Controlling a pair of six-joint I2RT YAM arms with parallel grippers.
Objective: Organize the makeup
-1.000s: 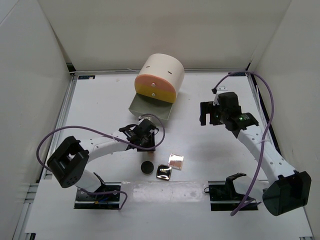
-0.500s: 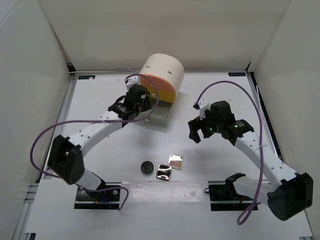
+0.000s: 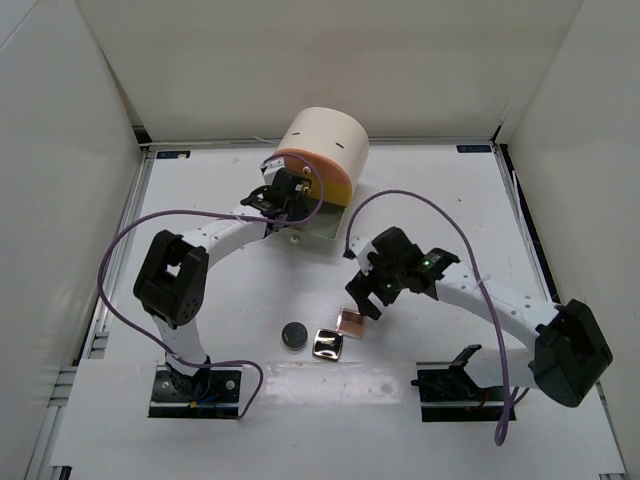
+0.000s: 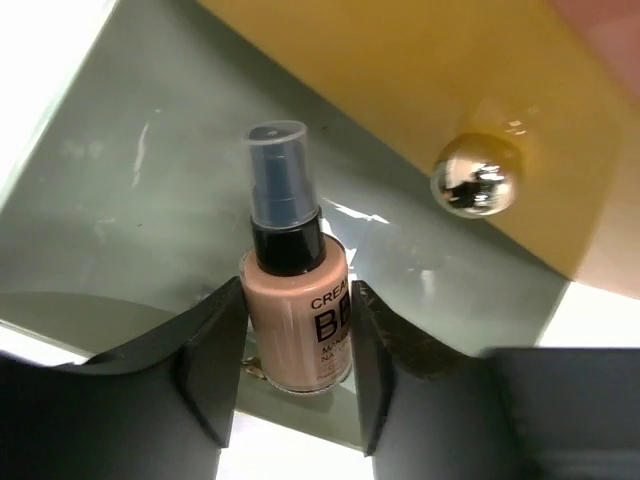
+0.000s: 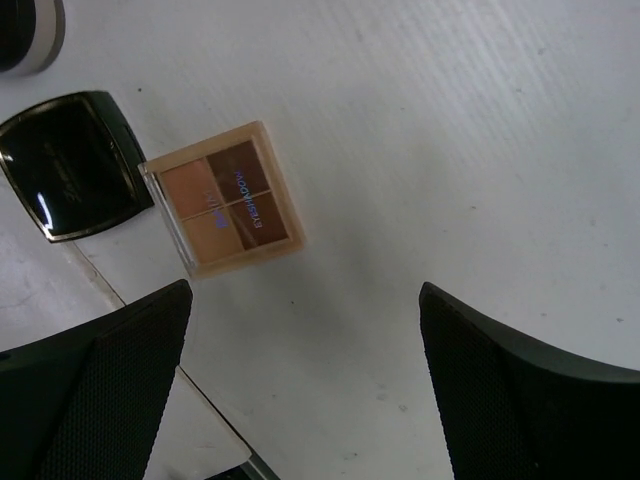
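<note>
My left gripper point(image 3: 285, 196) is over the open grey-green drawer point(image 3: 312, 226) of the cream cylinder. In the left wrist view it point(image 4: 296, 335) is opening around a peach BB-cream bottle point(image 4: 295, 315) with a black collar and clear cap, which lies along the drawer floor point(image 4: 140, 170). My right gripper point(image 3: 366, 300) is open and empty, low over the table just beside an orange-brown eyeshadow palette point(image 3: 352, 322). The palette point(image 5: 222, 200) lies down and left of the open gripper point(image 5: 302, 300). A shiny black square compact point(image 3: 327, 345) and a black round compact point(image 3: 293, 334) lie left of the palette.
The cream cylinder point(image 3: 322, 148) with its orange front stands at the back centre. A yellow drawer front point(image 4: 420, 90) with a shiny metal knob point(image 4: 476, 178) is just beyond the bottle. The square compact point(image 5: 70, 165) and the round compact's edge point(image 5: 30, 35) also show in the right wrist view.
My left arm has swung from mid-table back to the open drawer. My right arm has moved left and down toward me, to beside the palette. The compacts have not moved.
</note>
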